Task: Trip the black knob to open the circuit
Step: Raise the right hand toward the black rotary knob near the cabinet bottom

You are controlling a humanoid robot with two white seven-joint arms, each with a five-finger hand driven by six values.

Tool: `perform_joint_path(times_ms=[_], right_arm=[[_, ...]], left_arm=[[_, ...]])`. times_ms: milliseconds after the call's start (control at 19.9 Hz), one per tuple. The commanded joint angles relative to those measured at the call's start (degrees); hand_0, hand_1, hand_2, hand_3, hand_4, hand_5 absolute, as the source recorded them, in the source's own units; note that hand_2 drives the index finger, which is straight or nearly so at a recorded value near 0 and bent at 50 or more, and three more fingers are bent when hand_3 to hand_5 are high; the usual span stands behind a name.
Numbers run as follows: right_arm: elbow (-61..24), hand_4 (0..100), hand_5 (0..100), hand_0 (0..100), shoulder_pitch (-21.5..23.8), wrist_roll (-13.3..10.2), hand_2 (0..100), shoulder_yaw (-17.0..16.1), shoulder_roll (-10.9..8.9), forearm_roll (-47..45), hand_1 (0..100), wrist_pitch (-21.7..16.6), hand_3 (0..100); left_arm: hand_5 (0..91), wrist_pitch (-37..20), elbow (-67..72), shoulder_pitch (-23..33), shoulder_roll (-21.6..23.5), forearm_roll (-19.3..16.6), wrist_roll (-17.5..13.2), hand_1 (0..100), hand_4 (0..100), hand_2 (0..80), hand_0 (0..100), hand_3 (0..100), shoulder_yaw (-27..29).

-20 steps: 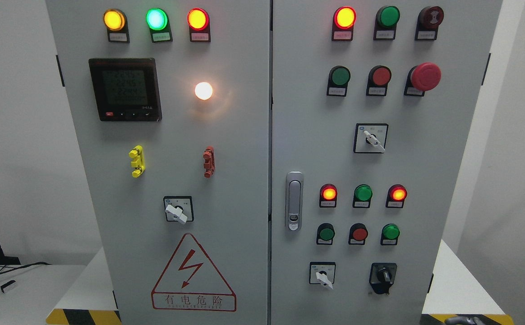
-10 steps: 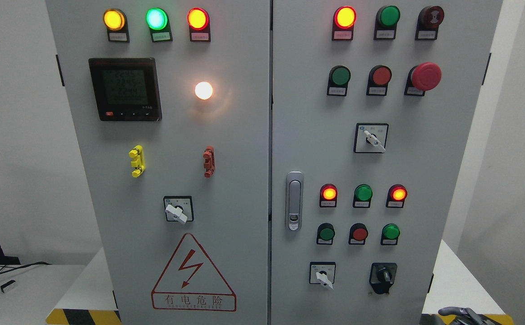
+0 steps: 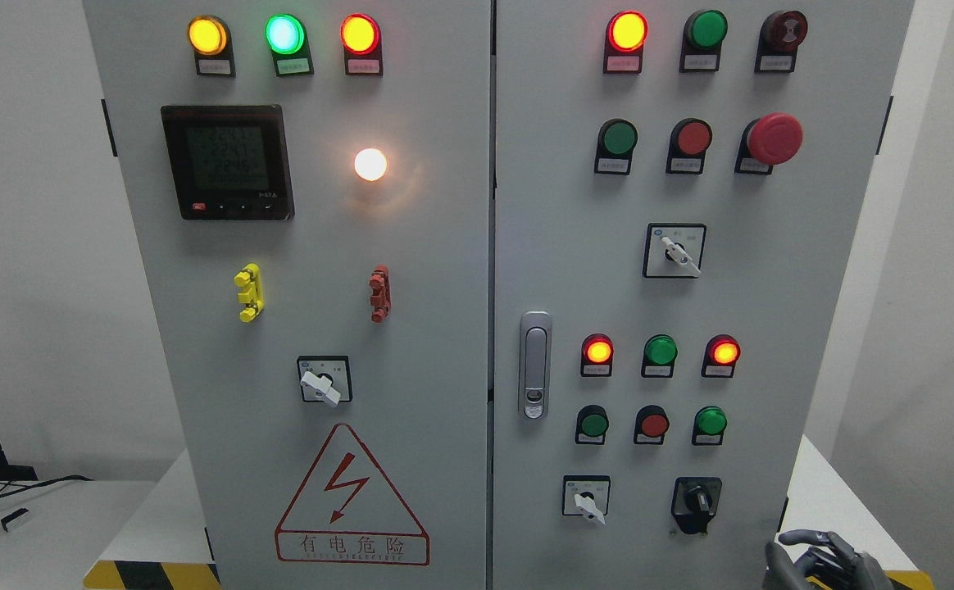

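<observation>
The black rotary knob [image 3: 697, 497] sits on a black plate at the lower right of the grey cabinet's right door [image 3: 772, 328], its pointer roughly upright. My right hand [image 3: 819, 561] pokes up from the bottom edge at the lower right, below and to the right of the knob and apart from it. Its grey fingers [image 3: 805, 537] are curled with the thumb off to the left, and they hold nothing. The left arm does not show.
A white selector switch [image 3: 587, 500] sits left of the knob, with three buttons [image 3: 654, 424] and three lamps [image 3: 657, 351] above. A door latch [image 3: 534, 365] is by the centre seam. The cabinet stands on a white base with a yellow-black edge [image 3: 149, 574].
My right hand has risen from the bottom edge at the lower right, so more of its fingers show and it is closer to the black knob. The panel is unchanged.
</observation>
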Motion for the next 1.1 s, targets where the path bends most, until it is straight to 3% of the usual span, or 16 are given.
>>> perform_joint_path(times_ms=[0, 201, 1053], right_arm=[[1.96, 78, 82, 36, -1.32, -0.2, 49, 2.86, 1.17, 0.19, 79, 0.08, 85], [2.13, 78, 82, 37, -1.32, -0.2, 49, 4.09, 2.32, 0.28, 78, 0.08, 85], [1.87, 77, 81, 39, -2.2, -1.87, 49, 6.55, 3.11, 0.19, 77, 0.17, 85]], left_arm=[[0.0, -0.05, 0.0, 0.0, 0.03, -1.76, -0.02, 39, 0, 0.0, 12, 0, 0.0], [0.0, -0.05, 0.0, 0.0, 0.03, -1.76, -0.02, 39, 0, 0.0, 12, 0, 0.0], [0.0, -0.05, 0.0, 0.0, 0.03, -1.76, -0.02, 39, 0, 0.0, 12, 0, 0.0]])
